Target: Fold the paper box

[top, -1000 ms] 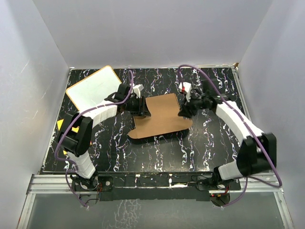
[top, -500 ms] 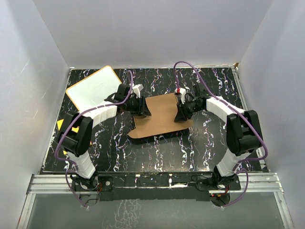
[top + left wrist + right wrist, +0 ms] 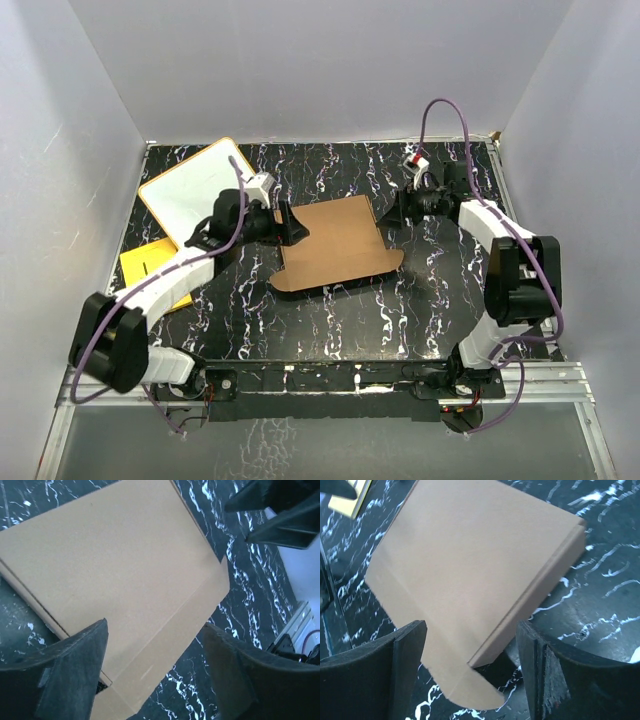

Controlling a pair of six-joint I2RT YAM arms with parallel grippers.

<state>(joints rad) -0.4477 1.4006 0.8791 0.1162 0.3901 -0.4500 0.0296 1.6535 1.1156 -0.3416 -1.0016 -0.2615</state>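
Note:
The paper box [image 3: 335, 245] is a shallow brown cardboard mailer lying on the black marbled table [image 3: 400, 320] with its lid down and a rounded flap sticking out at the near edge. My left gripper [image 3: 297, 227] hovers just off its left edge, open and holding nothing. In the left wrist view the box [image 3: 120, 565] lies beyond the gripper [image 3: 155, 630]. My right gripper [image 3: 389, 211] is at the box's far right corner, open and apart from it. The right wrist view shows the box [image 3: 470, 555] and its side wall beyond that gripper [image 3: 470, 627].
A white board with an orange rim [image 3: 195, 185] lies at the back left. A flat orange-yellow sheet [image 3: 150, 270] sits on the left beneath the left arm. Pale walls close in the table on three sides. The arm bases stand at the near edge.
Both grippers opened and drew back from the box. The left arm swung out leftward, uncovering the yellow sheet. The right arm pulled back toward the far right.

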